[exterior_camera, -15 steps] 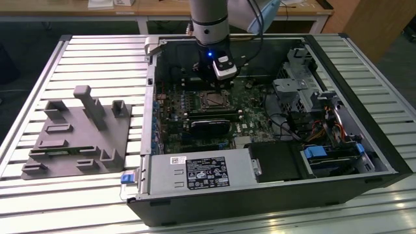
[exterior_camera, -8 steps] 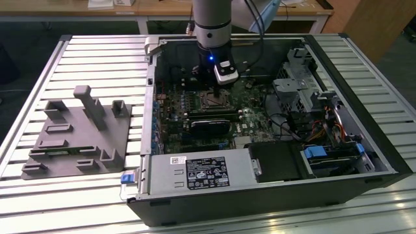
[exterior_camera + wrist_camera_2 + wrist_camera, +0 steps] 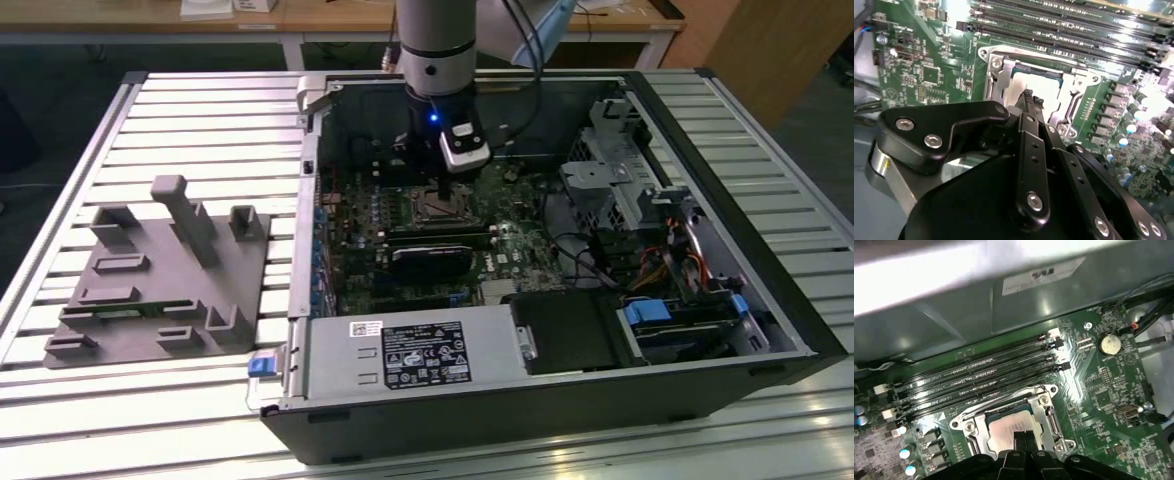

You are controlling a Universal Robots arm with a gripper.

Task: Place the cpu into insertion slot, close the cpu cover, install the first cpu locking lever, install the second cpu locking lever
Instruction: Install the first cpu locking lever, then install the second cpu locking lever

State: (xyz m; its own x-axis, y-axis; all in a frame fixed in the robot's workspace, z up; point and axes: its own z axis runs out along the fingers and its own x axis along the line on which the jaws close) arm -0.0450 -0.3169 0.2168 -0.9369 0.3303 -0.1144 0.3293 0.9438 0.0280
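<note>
The cpu [image 3: 1006,429] lies flat in the insertion slot [image 3: 438,208] on the green board, its pale face showing in both wrist views [image 3: 1015,93]. The grey metal cpu cover [image 3: 1048,416] seems to lie flat around it, its cut-out centre framing the chip [image 3: 999,70]. A thin metal lever [image 3: 1004,402] runs along one edge of the socket. My gripper [image 3: 445,190] hangs straight over the socket with its black fingers shut together. The tips [image 3: 1021,437] rest on or just above the chip's face [image 3: 1032,97], with nothing held between them.
Long black memory slots [image 3: 979,375] run beside the socket. The open computer case [image 3: 307,200] walls in the board, with a power supply [image 3: 414,355], a drive cage [image 3: 614,185] and cables [image 3: 654,265] inside. A grey fixture [image 3: 160,275] stands on the slatted table at the exterior view's left.
</note>
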